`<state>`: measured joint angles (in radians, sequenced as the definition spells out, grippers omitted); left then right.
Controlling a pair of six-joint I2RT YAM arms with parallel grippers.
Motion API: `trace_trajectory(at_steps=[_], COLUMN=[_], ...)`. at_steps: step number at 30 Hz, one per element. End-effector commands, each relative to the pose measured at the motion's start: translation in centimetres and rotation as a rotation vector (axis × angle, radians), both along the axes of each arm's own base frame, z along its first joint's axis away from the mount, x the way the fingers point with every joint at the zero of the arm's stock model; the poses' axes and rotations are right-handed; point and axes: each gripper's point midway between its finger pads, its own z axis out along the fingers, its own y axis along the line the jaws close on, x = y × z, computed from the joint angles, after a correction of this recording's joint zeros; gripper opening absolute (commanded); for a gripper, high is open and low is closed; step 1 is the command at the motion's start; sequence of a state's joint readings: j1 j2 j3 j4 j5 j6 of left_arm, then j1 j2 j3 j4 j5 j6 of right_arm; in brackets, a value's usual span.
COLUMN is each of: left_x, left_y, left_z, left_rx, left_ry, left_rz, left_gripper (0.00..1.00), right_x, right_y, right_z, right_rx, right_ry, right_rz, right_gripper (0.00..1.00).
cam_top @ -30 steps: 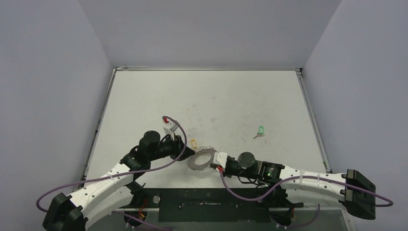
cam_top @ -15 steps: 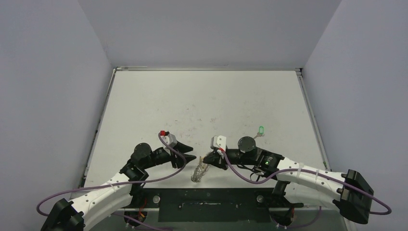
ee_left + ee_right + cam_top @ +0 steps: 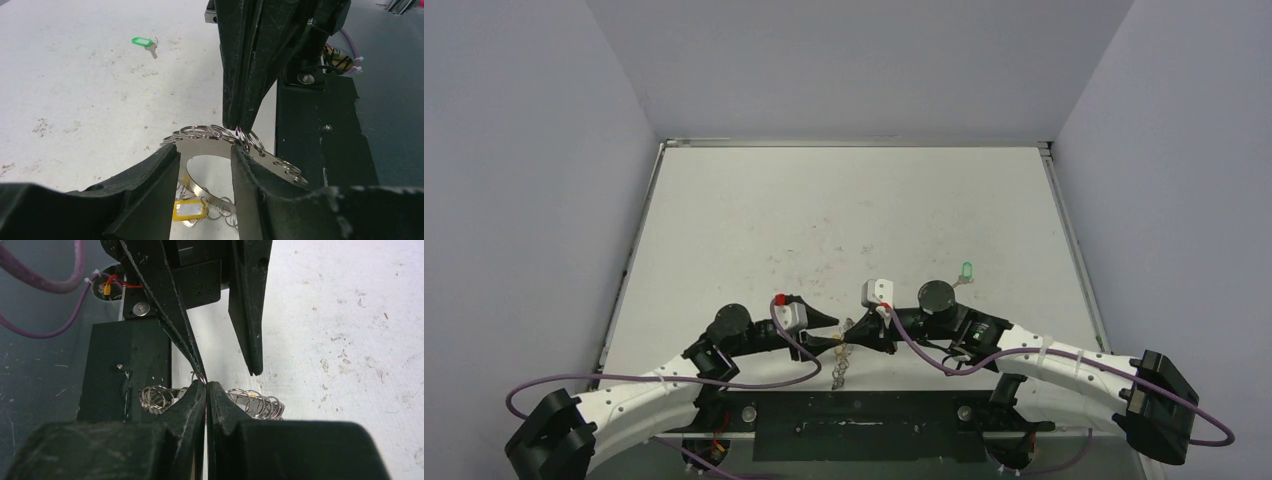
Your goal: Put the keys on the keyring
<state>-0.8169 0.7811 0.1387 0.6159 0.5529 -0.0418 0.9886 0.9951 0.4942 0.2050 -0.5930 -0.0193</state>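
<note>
The keyring (image 3: 839,362) hangs off the table, edge-on, near the front edge. My right gripper (image 3: 855,335) is shut on one of its wire loops, its tips (image 3: 239,127) coming down onto the rim. My left gripper (image 3: 204,147) stands open, its fingers (image 3: 165,172) in front of the ring's flat band (image 3: 205,150). The yellow key (image 3: 189,210) dangles from loops on the ring's lower part. The green key (image 3: 967,270) lies alone on the table, far from both grippers. In the right wrist view, the pads (image 3: 197,390) press together over a loop, coils (image 3: 255,402) on both sides.
The arms' black base plate (image 3: 854,410) runs along the near edge just below the hanging ring. Purple cables (image 3: 944,365) loop beside both wrists. Grey walls close off the table at the left, right and back.
The ring was held nearly flat above the table a second ago; my right gripper has lifted it so it hangs edge-on. My left gripper opened wider and moved right, up against the ring.
</note>
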Motion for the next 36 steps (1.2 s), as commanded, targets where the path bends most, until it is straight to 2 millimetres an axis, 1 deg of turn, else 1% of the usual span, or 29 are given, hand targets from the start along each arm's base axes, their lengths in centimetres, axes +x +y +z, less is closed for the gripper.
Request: trace_trajectory(at_steps=[1, 5, 10, 14, 21, 24, 25, 29, 36], left_x=[-0.7, -1.0, -0.1, -0.1, -0.4, -0.5, -0.5, -0.7, -0.5], left_y=[-0.6, -0.7, 0.1, 0.6, -0.1, -0.5, -0.6, -1.0, -0.9], left_z=[1.2, 1.4, 1.2, 1.5, 2.3, 2.7, 2.8, 3.2, 4.0], left_rx=[-0.032, -0.035, -0.017, -0.020, -0.050, -0.064, -0.067, -0.080, -0.107], left_ry=[-0.097, -0.114, -0.114, -0.121, -0.116, -0.122, -0.121, -0.120, -0.136], left_rz=[-0.030, -0.029, 0.050, 0.066, 0.042, 0.028, 0.024, 0.008, 0.023], left_gripper=[0.41, 0.39, 0.37, 0.38, 0.37, 0.29, 0.28, 0.27, 0.27], right_x=[0.9, 0.8, 0.9, 1.0, 1.1, 1.1, 1.1, 1.1, 1.0], right_y=[1.2, 1.1, 0.9, 0.6, 0.6, 0.7, 0.7, 0.6, 0.6], right_z=[5.0, 4.8, 4.9, 5.0, 5.1, 5.0, 5.0, 4.8, 4.7], right_rx=[0.155, 0.154, 0.151, 0.155, 0.167, 0.168, 0.168, 0.165, 0.168], right_ry=[-0.083, -0.081, -0.086, -0.089, -0.092, -0.093, -0.093, -0.092, -0.068], right_rz=[0.002, 0.000, -0.008, -0.019, -0.022, -0.022, -0.022, -0.026, -0.030], right_gripper=[0.00, 0.00, 0.00, 0.00, 0.00, 0.00, 0.00, 0.00, 0.00])
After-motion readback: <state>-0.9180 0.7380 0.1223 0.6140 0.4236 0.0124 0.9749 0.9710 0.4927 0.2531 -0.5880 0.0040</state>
